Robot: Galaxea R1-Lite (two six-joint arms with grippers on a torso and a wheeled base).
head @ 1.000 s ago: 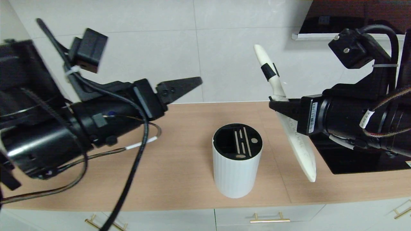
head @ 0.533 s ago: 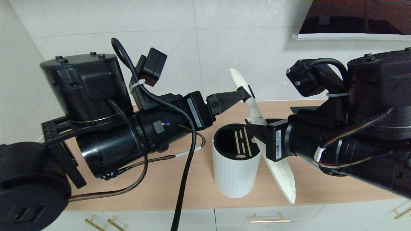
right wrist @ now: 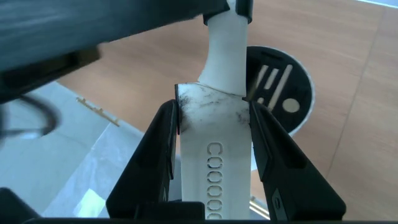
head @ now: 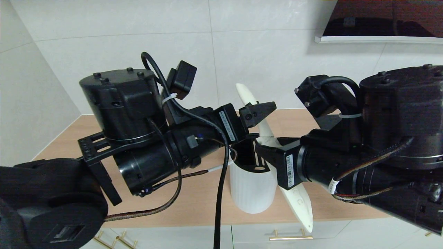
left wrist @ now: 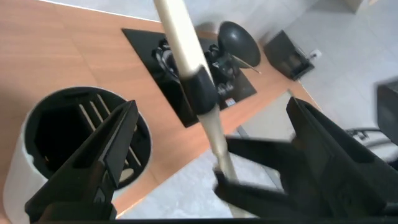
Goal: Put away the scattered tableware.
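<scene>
left gripper (left wrist: 211, 106) is spread wide, and the white knife (left wrist: 180, 43) handle stands right between its fingers, touching neither. slotted holder (left wrist: 13, 180) sits partly behind one finger, black cooktop (left wrist: 149, 56) farther out past the tips.

Left end effector (head: 263, 110) nearer white utensil (head: 297, 200).

Before you, the holder (head: 251, 193) stands on the surface (head: 193, 204) near its front edge, knife (head: 298, 204) slanted across its right side in the jaws of the right gripper (right wrist: 214, 118), left gripper (left wrist: 211, 134) straddling the knife's upper end, drawers (head: 290, 238) below.
</scene>
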